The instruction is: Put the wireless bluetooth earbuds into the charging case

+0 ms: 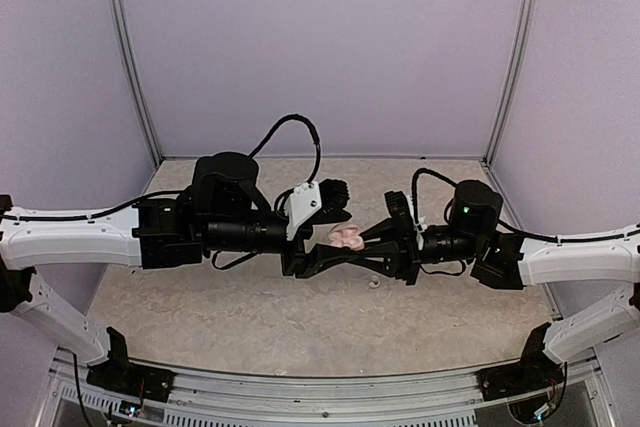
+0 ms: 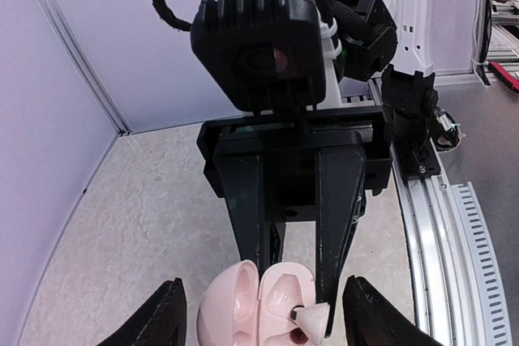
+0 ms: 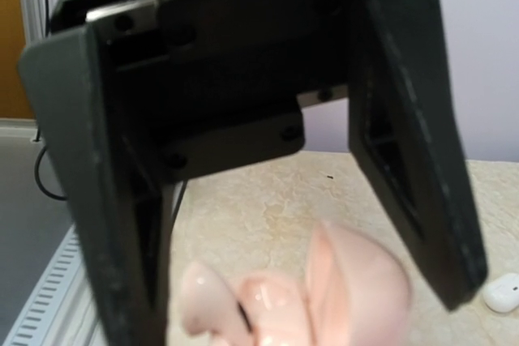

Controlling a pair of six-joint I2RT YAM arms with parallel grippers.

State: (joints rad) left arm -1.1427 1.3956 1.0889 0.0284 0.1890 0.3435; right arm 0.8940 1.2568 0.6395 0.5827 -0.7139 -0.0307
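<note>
We count one case (image 1: 348,237), pink, hinged open into two halves and held up off the worktop (image 1: 250,297) where the two arms meet. We count two earbuds. A pink earbud (image 2: 312,318) sits at the rim of the case's hollowed half; we cannot tell how deep it is seated. A white earbud (image 3: 504,291) lies alone on the worktop, well apart from the case. The right pincer (image 2: 296,301) is closed on the case. The left pincer (image 2: 264,283) stands wide, one finger either side of the case, gripping nothing.
</note>
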